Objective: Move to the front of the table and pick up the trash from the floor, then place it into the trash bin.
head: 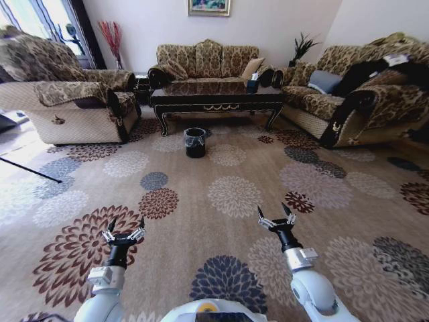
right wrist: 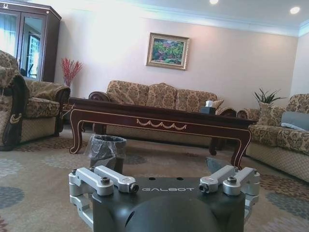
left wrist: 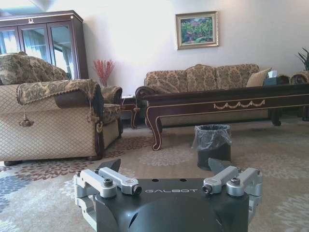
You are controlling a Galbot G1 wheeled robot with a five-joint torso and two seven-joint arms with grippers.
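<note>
I'm in a home living room: brown damask-upholstered sofas (head: 206,59), glossy dark wood coffee table (head: 216,97), beige flower-medallion carpet (head: 234,194), framed landscape painting (right wrist: 167,50).

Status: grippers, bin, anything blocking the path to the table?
Left gripper and right gripper open, empty, held low over the floor. Trash bin upright in front of the table. Carpet ahead bare.

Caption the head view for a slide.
Both grippers, left and right, open above the floor, facing trash bin and table.
</note>
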